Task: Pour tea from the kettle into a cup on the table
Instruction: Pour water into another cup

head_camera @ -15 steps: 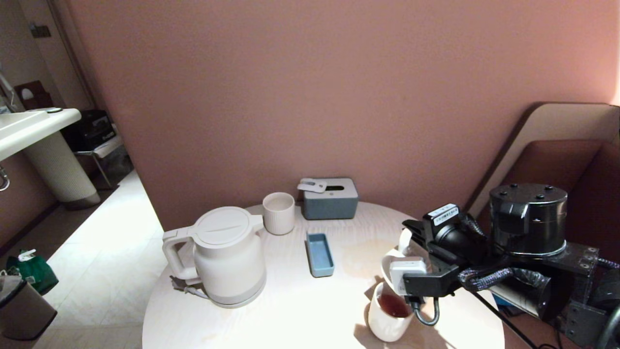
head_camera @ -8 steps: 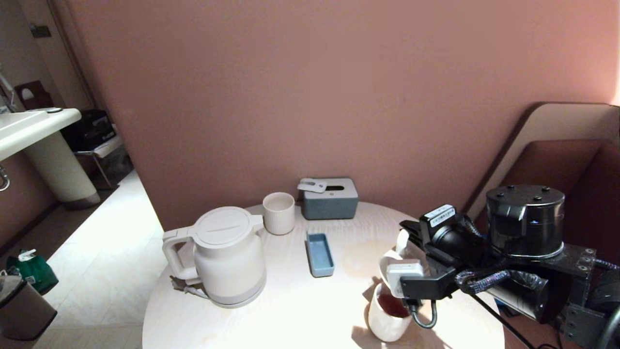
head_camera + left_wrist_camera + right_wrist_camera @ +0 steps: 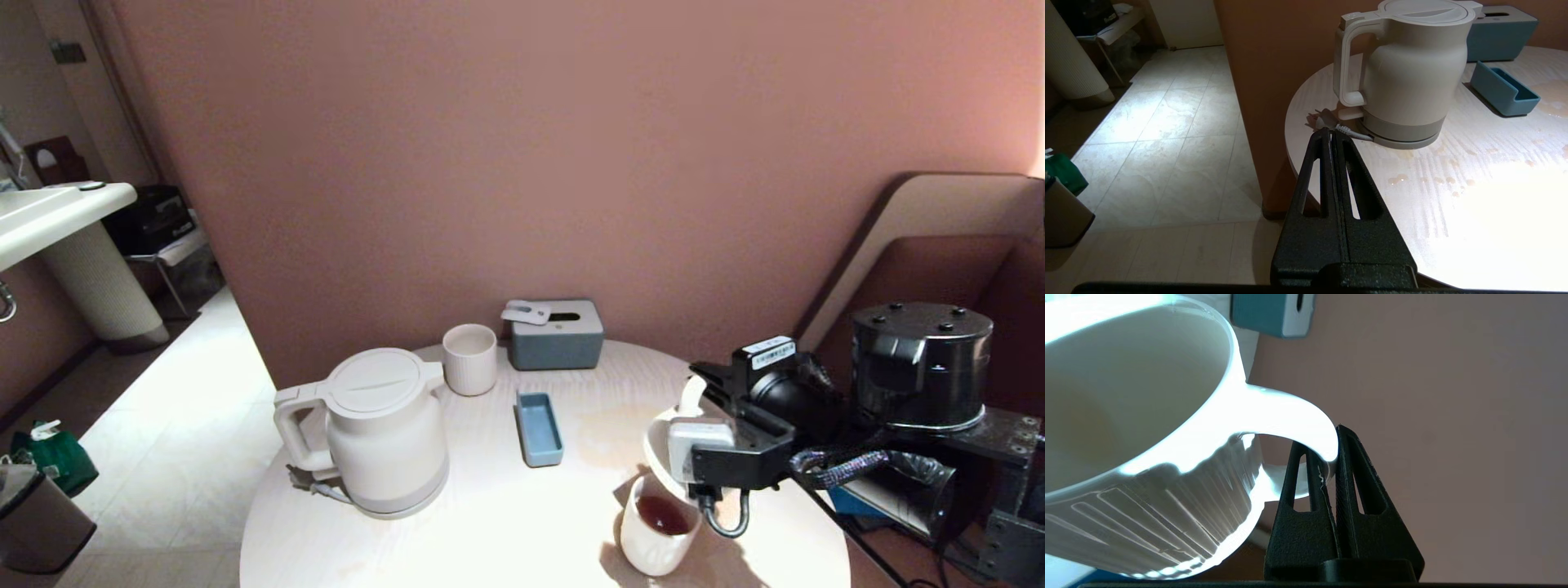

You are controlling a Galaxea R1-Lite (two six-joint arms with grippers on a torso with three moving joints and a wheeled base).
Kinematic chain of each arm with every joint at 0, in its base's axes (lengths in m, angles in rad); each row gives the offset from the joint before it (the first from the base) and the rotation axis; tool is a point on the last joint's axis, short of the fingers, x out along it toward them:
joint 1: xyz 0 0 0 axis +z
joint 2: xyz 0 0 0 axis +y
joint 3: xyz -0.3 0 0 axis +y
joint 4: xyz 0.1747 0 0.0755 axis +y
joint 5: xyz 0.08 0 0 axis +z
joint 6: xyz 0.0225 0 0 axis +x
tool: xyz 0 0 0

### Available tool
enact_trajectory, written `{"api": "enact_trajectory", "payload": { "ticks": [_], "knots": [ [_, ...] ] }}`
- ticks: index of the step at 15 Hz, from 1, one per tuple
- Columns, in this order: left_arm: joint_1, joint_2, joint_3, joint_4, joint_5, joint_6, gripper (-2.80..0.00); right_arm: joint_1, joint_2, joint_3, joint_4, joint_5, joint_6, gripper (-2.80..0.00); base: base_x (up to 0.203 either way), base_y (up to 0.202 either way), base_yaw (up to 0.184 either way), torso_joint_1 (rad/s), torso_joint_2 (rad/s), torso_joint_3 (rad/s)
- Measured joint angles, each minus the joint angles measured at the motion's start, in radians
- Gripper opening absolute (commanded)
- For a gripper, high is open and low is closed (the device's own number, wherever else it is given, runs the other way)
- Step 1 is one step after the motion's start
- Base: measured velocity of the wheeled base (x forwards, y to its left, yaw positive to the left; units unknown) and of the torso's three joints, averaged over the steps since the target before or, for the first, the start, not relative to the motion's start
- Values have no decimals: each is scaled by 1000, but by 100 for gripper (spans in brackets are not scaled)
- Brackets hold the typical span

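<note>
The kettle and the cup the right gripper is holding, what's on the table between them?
In the head view, a small blue tray lies on the table between the kettle and the tilted cup held by the right gripper.

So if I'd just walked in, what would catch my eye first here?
Probably the right gripper at the table's near right edge, holding a ribbed white mug by its handle, tipped over a smooth white cup with dark reddish tea in it. Then the big cream kettle standing upright on the left.

The right tool (image 3: 1331, 457) is clamped shut on the cup (image 3: 1147, 428) handle, wrist rolled, apparently tipping it. The left tool (image 3: 1331, 134) hangs closed and empty, level, off the bench (image 3: 1453, 196) edge.
</note>
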Motion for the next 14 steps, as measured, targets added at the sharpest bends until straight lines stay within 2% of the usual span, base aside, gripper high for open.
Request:
{"api": "enact_trajectory", "payload": {
  "ticks": [5,9,14],
  "knots": [
    [0,0,0,0,0,0,-280,-57,-25,51,-2,5,267,-280,0,0,0,0,0,0],
    [0,0,0,0,0,0,-280,-100,-23,96,-11,38,469,-280,0,0,0,0,0,0],
    [0,0,0,0,0,0,-280,-206,12,110,-158,147,667,-280,0,0,0,0,0,0]
  ]
}}
